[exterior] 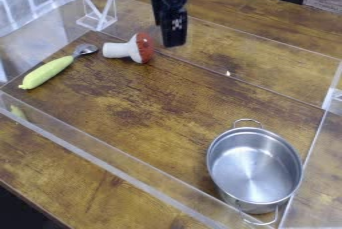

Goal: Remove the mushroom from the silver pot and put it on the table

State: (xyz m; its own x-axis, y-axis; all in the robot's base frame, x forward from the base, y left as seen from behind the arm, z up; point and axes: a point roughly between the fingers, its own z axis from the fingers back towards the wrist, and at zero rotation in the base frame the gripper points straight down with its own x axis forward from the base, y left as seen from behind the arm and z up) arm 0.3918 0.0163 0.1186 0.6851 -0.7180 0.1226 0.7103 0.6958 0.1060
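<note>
The mushroom (pixel 131 48) lies on its side on the table (pixel 174 93) at the upper left, red-brown cap to the right, white stem to the left. The silver pot (pixel 254 166) stands at the lower right with nothing inside it. My gripper (pixel 173 35) hangs pointing down just right of the mushroom and a little above the table. Its dark fingers (pixel 174 28) hold nothing; the gap between them is hard to make out from this angle.
A scoop with a yellow-green handle lies at the left edge, with its small metal bowl toward the mushroom. Clear acrylic walls (pixel 94 158) ring the work area. A clear stand (pixel 96 13) sits at the back left.
</note>
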